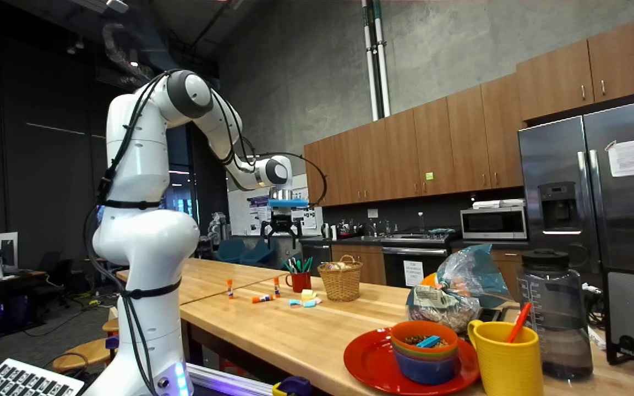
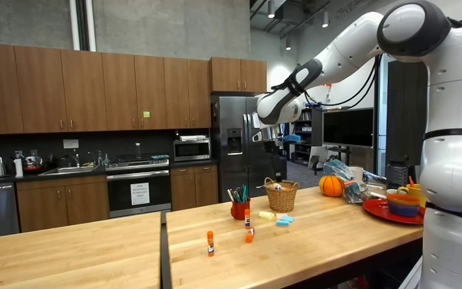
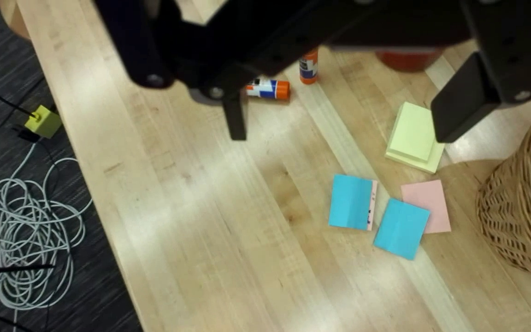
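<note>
The black two-finger gripper hangs in the air above the light wooden table, near the brown woven wicker basket but apart from it. Its fingers stand wide from each other, w/ nothing clamped btwn. Just beside the basket lie two bright-blue square paper notes, one of them partly over a pale-pink square note, & a stacked pale-yellow note pad. Also nr. the basket stands a red mug w/ pens, mostly green. A bit farther from the basket are 3 orange-capped glue sticks: 2 upright, 1 lying. Well to the right of the basket, in both exterior views, is a round red plate w/ stacked coloured bowls. What exactly is inside the basket, I cannot tell.
</note>
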